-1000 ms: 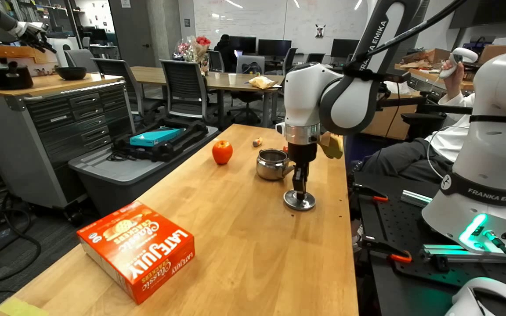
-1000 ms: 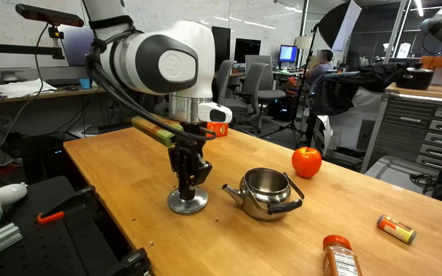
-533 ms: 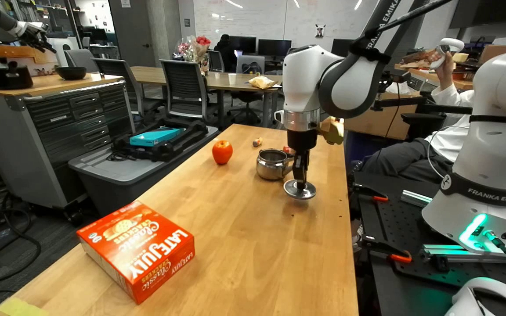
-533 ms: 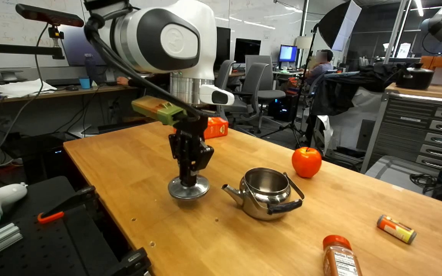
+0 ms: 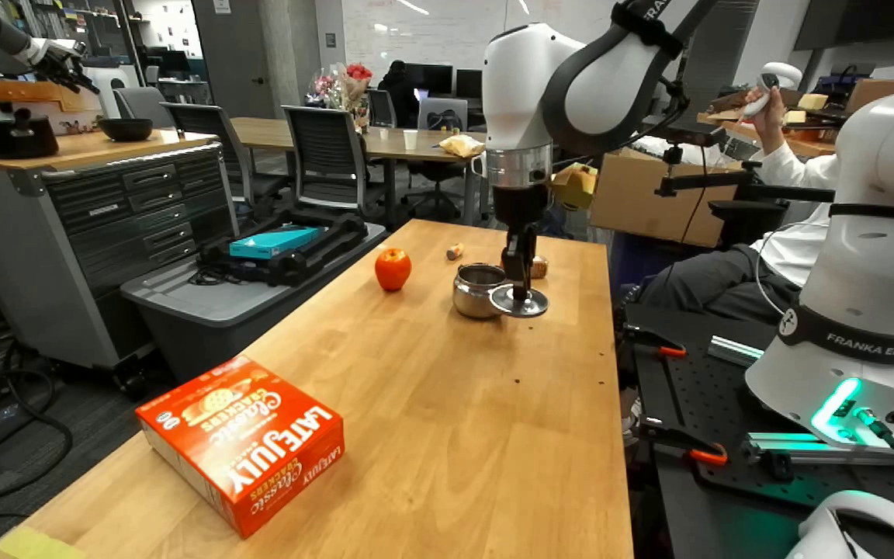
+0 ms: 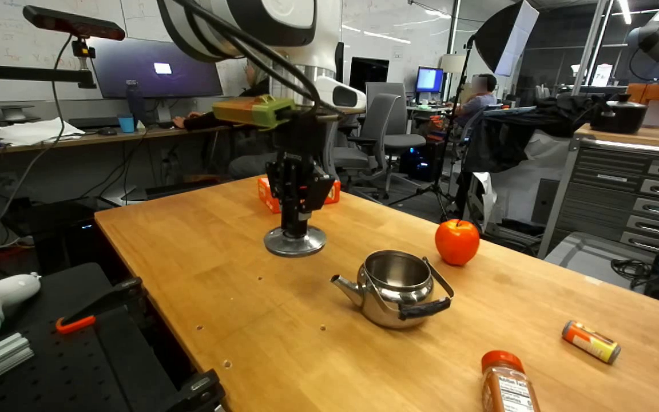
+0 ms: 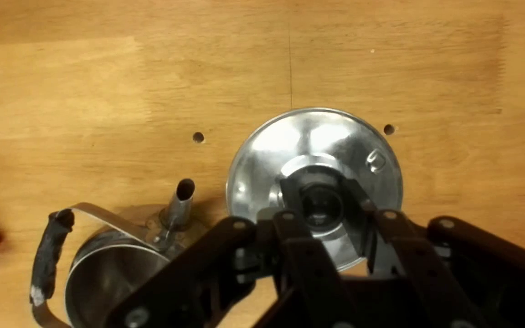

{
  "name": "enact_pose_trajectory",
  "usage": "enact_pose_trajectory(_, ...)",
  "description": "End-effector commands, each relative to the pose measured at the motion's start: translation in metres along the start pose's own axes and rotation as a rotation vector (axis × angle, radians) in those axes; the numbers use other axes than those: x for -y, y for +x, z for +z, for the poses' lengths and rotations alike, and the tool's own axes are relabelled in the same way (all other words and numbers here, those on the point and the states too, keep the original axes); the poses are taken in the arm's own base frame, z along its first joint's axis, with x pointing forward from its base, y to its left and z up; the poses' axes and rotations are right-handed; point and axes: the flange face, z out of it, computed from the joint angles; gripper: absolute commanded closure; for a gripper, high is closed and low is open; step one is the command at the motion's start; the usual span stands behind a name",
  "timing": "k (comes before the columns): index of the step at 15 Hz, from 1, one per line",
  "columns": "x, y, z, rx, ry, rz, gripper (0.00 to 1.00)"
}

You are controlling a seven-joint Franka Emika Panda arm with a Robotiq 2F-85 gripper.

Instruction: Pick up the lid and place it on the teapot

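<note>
The lid, a round silver disc, hangs level above the table in both exterior views (image 5: 519,310) (image 6: 295,248) and fills the middle of the wrist view (image 7: 262,150). My gripper (image 5: 521,290) points straight down, its fingers shut on the lid's dark knob, which shows between them in the wrist view (image 7: 320,193). The teapot (image 6: 392,306) stands upright and uncovered, its handle folded to one side and its spout towards the lid's side. It is partly behind the lid in an exterior view (image 5: 474,296). In the wrist view the teapot (image 7: 107,282) is at lower left, partly hidden by the gripper.
A red apple (image 6: 457,242) stands on the table beyond the teapot. A red-capped bottle (image 6: 509,389) and a small orange-yellow cylinder (image 6: 591,342) are on the teapot's handle side. A red cracker box (image 5: 241,442) lies at the table's far end from them. A clamp (image 6: 195,395) grips the table edge.
The lid has risen off the table with my gripper, well above its former spot, and shifted slightly sideways. The teapot has not moved.
</note>
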Motion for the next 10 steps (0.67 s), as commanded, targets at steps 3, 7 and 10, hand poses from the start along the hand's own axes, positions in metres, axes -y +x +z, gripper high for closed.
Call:
enact_pose_trajectory(3,-0.009,0.016,-0.034,-0.035,0.032,0.021,0.92)
enact_pose_trajectory(7,-0.023,0.029,-0.043,-0.055,0.054,0.073,0.93)
enact_pose_trajectory(10,-0.037,0.038,-0.052,-0.063,0.083,0.121,0.93)
